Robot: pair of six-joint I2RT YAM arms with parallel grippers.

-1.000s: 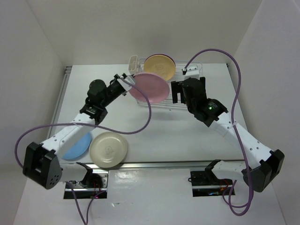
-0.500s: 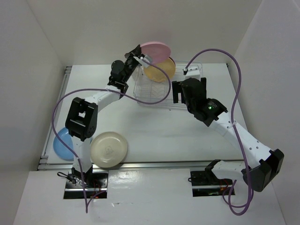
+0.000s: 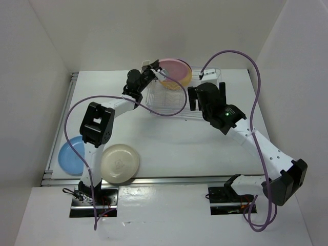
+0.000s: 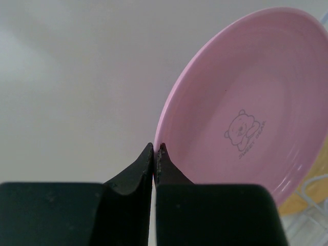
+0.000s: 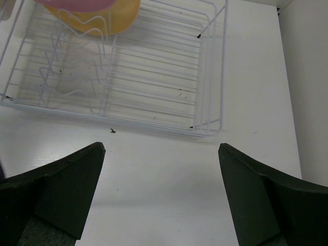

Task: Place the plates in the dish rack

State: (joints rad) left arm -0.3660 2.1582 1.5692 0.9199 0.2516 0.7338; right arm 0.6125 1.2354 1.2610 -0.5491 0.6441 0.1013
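My left gripper [image 4: 155,148] is shut on the rim of the pink plate [image 4: 246,102], which carries a small bear emblem. The top view shows that pink plate [image 3: 174,66] tilted over the far end of the white wire dish rack [image 3: 177,105], just in front of the yellow-orange plate [image 3: 183,79] standing in the rack. My right gripper [image 5: 161,147] hangs open and empty above the table, close to the rack's near edge [image 5: 154,120]. A cream plate [image 3: 119,163] and a light blue plate [image 3: 70,156] lie flat at the front left.
The left arm [image 3: 97,125] reaches from the front left up to the rack's far left corner. The right arm [image 3: 225,115] stands beside the rack's right end. Purple cables loop over the table. White walls close in the back and sides.
The left arm has lifted the pink plate from the rack's near left side, swung it up and back, then lowered it against the yellow-orange plate. The blue plate is now uncovered. The right gripper barely moved.
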